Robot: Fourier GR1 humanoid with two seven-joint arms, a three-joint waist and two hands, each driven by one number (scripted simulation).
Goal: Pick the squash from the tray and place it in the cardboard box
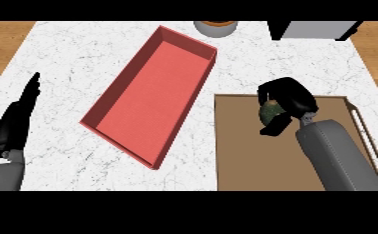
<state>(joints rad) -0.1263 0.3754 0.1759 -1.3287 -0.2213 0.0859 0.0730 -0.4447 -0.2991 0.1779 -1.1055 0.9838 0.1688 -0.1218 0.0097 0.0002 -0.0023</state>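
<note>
In the head view, take the flat brown rectangular tray (244, 148) with its pale raised rim as your landmark; it lies on the white marbled surface (74, 58). Over the tray's upper part you see the robot's black right hand (286, 100), its grey forearm running back over the tray toward the lower edge. The fingers (277, 126) and thumb are curled round the small dark green rounded squash (269, 110), which is largely hidden by the hand. You cannot tell whether the squash rests on the tray or is lifted clear of it.

Just beside the tray, on its left, stands the long red open-topped box (151, 95), set at an angle; nothing shows inside it. Well apart from the tray, beyond the red box at the left edge, the left hand (22, 109) rests with its fingers straight and pointing up, holding nothing. Above the tray at the surface's far edge you see a grey round container with an orange top (215, 28) and a white and black appliance (314, 30).
</note>
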